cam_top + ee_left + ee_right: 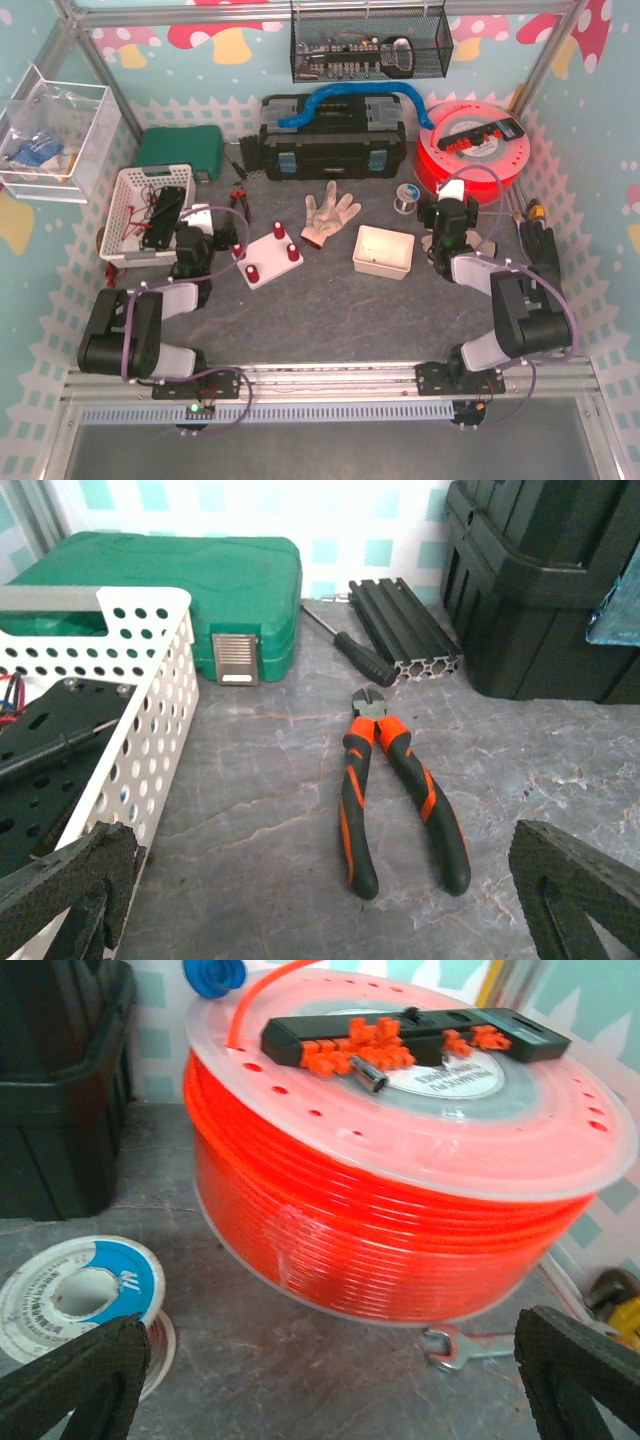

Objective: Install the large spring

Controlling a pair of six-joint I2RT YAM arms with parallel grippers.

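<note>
Both pincers spread wide and empty, seemingly poised for a pickup: left gripper [325, 890] at the table's [320, 300] nine o'clock beside the red-pegged white plate [268, 258], right gripper [330, 1380] at three o'clock. The large spring cannot be made out.

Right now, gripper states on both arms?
Left gripper: open, holding nothing.
Right gripper: open, holding nothing.

I was working in a small workshop-like test cell. I saw a black toolbox [333, 150], orange cutters [395, 780], a green tool case [160, 590] and a reel of orange tubing [400, 1210], with aluminium frame bars [200, 12] around the grey table [330, 310].
</note>
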